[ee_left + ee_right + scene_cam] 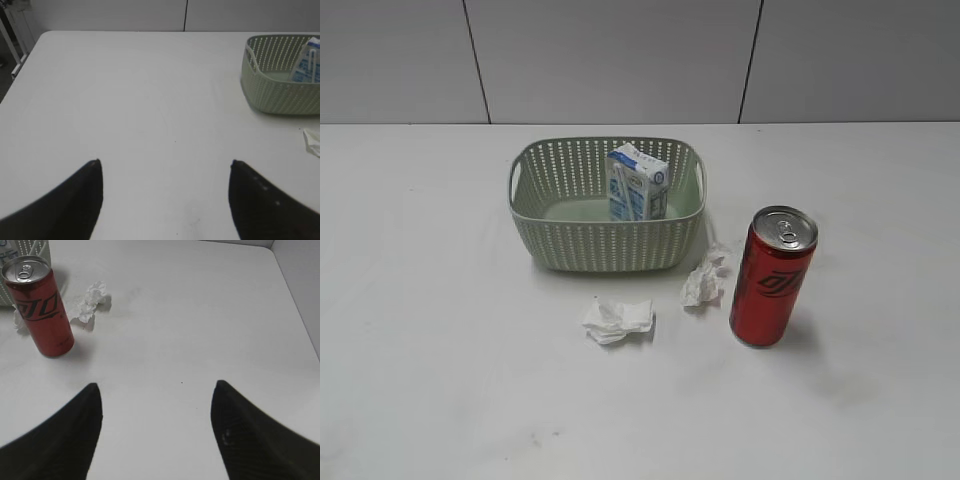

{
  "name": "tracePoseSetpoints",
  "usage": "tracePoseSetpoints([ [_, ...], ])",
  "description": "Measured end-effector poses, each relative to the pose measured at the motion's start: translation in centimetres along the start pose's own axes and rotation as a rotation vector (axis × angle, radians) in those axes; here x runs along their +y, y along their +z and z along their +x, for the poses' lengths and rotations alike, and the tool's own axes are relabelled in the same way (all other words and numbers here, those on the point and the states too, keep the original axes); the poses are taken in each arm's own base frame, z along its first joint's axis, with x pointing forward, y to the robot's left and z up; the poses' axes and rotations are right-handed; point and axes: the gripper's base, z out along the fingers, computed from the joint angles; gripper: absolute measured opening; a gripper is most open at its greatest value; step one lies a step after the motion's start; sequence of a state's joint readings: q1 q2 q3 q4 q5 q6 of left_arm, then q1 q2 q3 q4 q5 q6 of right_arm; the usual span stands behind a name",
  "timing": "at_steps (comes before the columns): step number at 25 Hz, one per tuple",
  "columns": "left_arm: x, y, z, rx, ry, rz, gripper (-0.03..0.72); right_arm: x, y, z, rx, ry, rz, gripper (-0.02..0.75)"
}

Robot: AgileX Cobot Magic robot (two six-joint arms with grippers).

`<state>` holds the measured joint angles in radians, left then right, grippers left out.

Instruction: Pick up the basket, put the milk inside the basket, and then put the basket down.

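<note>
The pale green basket (pixel 605 245) stands on the white table at the back middle. The white-and-blue milk carton (pixel 636 184) stands upright inside it, toward the right. In the left wrist view the basket (pixel 275 92) is at the far right with the milk (pixel 306 65) in it. My left gripper (pixel 165 162) is open and empty over bare table, well left of the basket. My right gripper (pixel 156 385) is open and empty over bare table, right of the red can. Neither gripper shows in the exterior view.
A tall red soda can (pixel 772 277) stands right of the basket; it also shows in the right wrist view (pixel 39 305). Two crumpled white tissues (pixel 618 320) (pixel 705 280) lie in front of the basket. The table's right edge (pixel 295 300) meets a wall.
</note>
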<state>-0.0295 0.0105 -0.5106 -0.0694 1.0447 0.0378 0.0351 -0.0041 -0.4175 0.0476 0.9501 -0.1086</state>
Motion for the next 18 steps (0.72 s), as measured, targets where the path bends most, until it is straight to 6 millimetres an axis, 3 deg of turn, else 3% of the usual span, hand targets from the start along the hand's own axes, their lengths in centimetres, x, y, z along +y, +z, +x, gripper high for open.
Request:
tracePoseSetpoints([
  [18,0.0,-0.07,0.25,-0.008,0.0,-0.001,0.589,0.01,0.02,0.01,0.0,0.001,-0.002,0.537],
])
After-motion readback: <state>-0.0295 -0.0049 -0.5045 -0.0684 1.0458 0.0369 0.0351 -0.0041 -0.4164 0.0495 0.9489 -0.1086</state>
